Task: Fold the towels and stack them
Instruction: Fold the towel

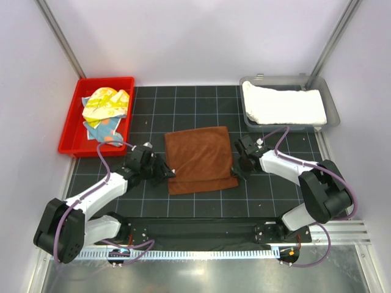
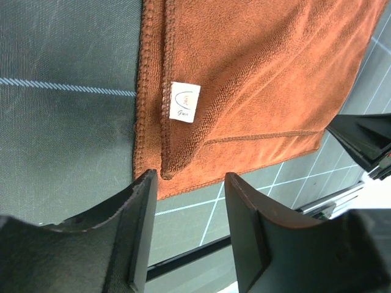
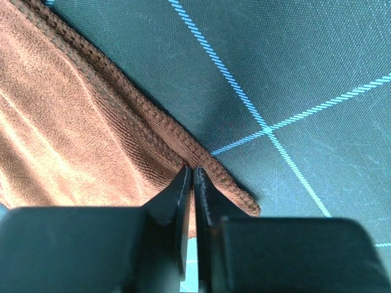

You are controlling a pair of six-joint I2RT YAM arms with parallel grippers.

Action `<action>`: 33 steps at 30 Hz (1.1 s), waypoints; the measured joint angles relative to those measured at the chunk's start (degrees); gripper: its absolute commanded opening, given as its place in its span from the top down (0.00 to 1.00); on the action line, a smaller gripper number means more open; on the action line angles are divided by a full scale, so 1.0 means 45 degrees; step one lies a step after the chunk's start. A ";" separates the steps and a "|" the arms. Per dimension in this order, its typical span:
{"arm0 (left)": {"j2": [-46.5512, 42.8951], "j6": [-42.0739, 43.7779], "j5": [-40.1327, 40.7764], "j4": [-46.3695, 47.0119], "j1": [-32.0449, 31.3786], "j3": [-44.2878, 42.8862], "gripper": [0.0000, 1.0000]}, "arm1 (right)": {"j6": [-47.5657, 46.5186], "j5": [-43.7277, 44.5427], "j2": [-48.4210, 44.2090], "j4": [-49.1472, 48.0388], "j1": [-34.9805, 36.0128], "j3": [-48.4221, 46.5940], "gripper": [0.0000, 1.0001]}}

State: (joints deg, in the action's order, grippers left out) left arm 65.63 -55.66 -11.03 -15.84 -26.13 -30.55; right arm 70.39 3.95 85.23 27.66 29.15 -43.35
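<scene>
The rust-brown towel lies folded on the dark mat, its lower layer sticking out along the near edge. My left gripper stands open at the towel's near-left corner, nothing between its fingers. A white label shows on the hem. My right gripper is shut on the towel's right hem, close to the corner. The white towel rests folded in the grey tray. In the red bin lie the yellow towel and the crumpled light blue towel.
The gridded mat covers the table between the red bin at the back left and the grey tray at the back right. Metal frame posts rise at both back corners. A black rail runs along the near edge by the arm bases.
</scene>
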 measured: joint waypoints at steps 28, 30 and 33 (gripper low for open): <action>-0.0248 -0.1316 0.0457 0.0141 -0.0015 0.0393 0.50 | -0.0699 -0.0053 0.0005 -0.0253 0.0000 -0.0146 0.90; -0.0248 -0.1316 0.0461 0.0146 -0.0015 0.0393 0.50 | -0.0729 -0.0073 0.0005 -0.0287 0.0000 -0.0185 0.93; -0.0253 -0.1316 0.0461 0.0146 -0.0015 0.0393 0.50 | -0.0758 -0.0097 0.0010 -0.0350 0.0000 -0.0199 0.97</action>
State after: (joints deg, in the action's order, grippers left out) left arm 64.49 -61.58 -8.95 -15.18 -26.20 -28.77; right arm 66.98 3.51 85.27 26.09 29.15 -44.25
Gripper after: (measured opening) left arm 0.500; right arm 0.070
